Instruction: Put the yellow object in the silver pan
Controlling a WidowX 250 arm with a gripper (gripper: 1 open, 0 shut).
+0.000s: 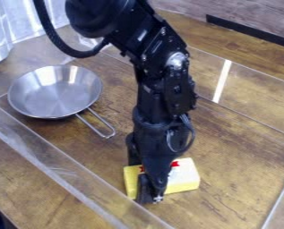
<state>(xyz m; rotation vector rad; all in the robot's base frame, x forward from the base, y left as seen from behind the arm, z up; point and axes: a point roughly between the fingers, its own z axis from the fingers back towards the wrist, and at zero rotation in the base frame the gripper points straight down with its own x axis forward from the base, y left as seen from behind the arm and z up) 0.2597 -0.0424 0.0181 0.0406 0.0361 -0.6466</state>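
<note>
Fingers (148, 190) are clenching the yellow block (179, 176) on the table (233, 156); I'm still needing to bring it to the pan (55, 91).

The block (181, 181) is yellow, its top white with red marks; the pan (55, 91) gleams silver on brown wood grain (234, 143).
</note>
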